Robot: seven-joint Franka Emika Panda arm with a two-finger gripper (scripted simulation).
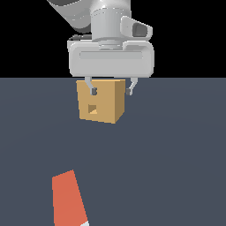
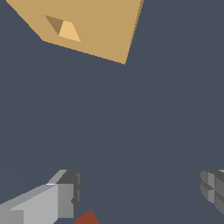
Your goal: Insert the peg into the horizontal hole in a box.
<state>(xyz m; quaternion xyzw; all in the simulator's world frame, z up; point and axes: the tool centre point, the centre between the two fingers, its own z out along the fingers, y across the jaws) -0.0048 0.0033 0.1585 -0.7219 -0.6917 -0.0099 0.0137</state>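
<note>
Evidently the claw (image 1: 111,92) hangs spread and empty, the orange-red square peg (image 1: 67,199) lying ungrasped well below it.

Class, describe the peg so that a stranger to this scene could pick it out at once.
Start at the tan box under the open gripper. Come forward over the dark floor to the exterior view's lower edge. The peg lies there: a long bar, orange-red, the only brightly coloured thing.

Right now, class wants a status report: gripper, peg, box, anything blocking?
Gripper open, empty, raised off the floor. Peg flat on floor, ungrasped, apart from box. Hole unobstructed. Nothing in the way.
</note>
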